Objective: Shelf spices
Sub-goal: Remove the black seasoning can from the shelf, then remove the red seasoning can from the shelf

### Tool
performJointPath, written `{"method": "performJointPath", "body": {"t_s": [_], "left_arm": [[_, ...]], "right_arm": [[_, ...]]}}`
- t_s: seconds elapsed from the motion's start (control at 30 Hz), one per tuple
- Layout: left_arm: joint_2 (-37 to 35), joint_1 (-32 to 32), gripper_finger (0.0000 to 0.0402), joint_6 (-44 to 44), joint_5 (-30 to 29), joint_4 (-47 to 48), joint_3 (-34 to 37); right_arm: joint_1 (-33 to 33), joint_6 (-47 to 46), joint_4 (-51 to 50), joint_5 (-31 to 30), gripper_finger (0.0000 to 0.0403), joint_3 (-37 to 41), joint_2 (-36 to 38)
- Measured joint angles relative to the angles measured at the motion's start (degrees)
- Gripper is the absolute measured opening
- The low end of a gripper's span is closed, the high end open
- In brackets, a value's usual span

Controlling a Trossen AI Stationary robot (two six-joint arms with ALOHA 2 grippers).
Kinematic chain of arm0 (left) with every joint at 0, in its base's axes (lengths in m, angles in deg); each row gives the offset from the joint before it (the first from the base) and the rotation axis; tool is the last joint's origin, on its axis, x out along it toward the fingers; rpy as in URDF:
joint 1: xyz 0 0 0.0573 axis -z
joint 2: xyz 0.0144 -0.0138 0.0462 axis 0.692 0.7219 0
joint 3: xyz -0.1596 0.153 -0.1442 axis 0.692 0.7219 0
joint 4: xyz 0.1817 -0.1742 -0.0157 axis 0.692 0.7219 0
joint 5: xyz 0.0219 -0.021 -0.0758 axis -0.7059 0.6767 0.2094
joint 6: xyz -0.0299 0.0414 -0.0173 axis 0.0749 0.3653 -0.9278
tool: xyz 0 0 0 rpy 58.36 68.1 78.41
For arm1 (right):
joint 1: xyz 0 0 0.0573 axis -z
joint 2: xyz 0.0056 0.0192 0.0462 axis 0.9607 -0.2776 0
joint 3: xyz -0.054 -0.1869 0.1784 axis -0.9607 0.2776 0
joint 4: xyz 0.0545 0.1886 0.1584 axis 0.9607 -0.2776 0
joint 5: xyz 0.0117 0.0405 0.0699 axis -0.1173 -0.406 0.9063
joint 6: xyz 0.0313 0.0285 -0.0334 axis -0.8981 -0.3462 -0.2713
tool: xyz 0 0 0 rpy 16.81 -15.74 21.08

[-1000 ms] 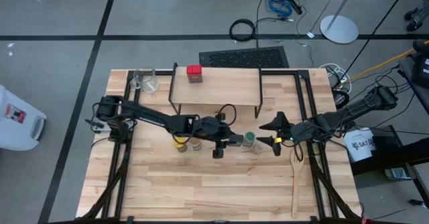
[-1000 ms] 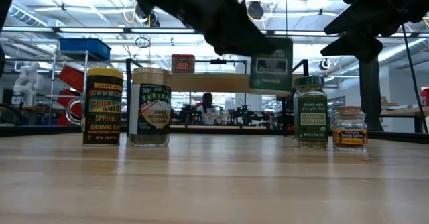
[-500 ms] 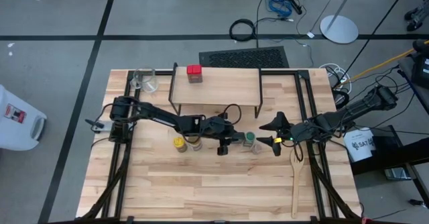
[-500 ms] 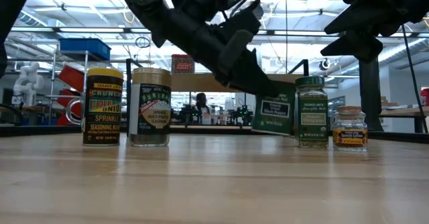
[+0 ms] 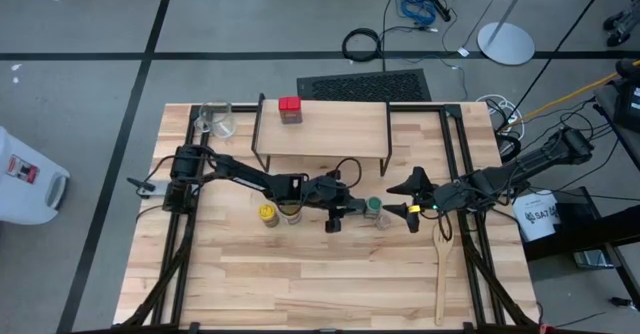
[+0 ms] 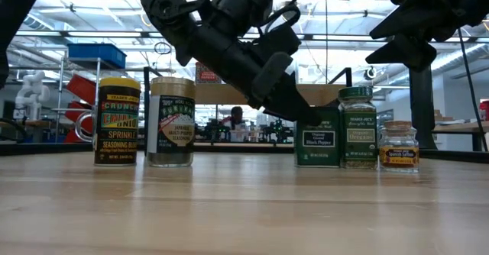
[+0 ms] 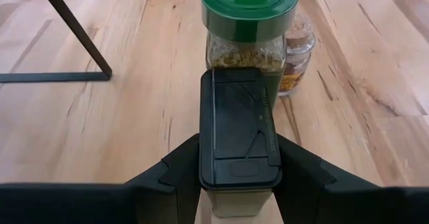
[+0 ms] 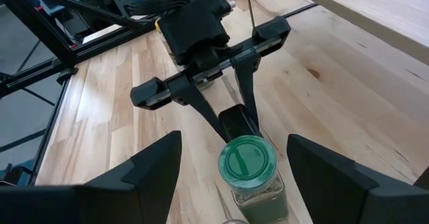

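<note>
Watching the left gripper here: a second back it had the dark tin dangling in the air, and now it's brought it down so the tin stands on the worktop, right up against the green-lidded jar. Which is weird if the goal is the shelf, because only the red square tin is up there so far. My guess is it's setting down to regrip, but who knows.

From the left wrist view the jaws are closed on the tin's two sides, holding it between them, lid facing up at the camera. The tiny brown jar is just past the green one. Yellow jar and the taller tan cylindrical jar are off on the other side, untouched.

The right gripper hangs above the green-lidded jar with jaws spread wide, holding nothing.
</note>
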Motion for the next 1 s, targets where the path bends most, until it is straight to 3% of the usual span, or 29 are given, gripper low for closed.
{"method": "performJointPath", "body": {"t_s": [0.47,0.8,0.9,1.0], "left_arm": [[-1.4,0.0,0.023,0.5,0.0,0.5,0.0],[-10.0,0.0,0.0236,0.6,-0.4,8.8,0.0],[-15.4,0.0,0.0235,2.2,-4.7,13.0,0.0],[-22.1,0.0,0.0235,6.3,-14.4,18.0,0.0]], "right_arm": [[0.0,0.0,0.0,0.1,0.0258,0.0,0.0],[0.0,-0.2,-0.1,0.2,0.0258,0.0,0.0],[0.0,-0.2,0.0,0.2,0.0258,0.0,-0.1],[0.0,-0.6,-0.1,0.3,0.0258,0.0,-0.5]]}}
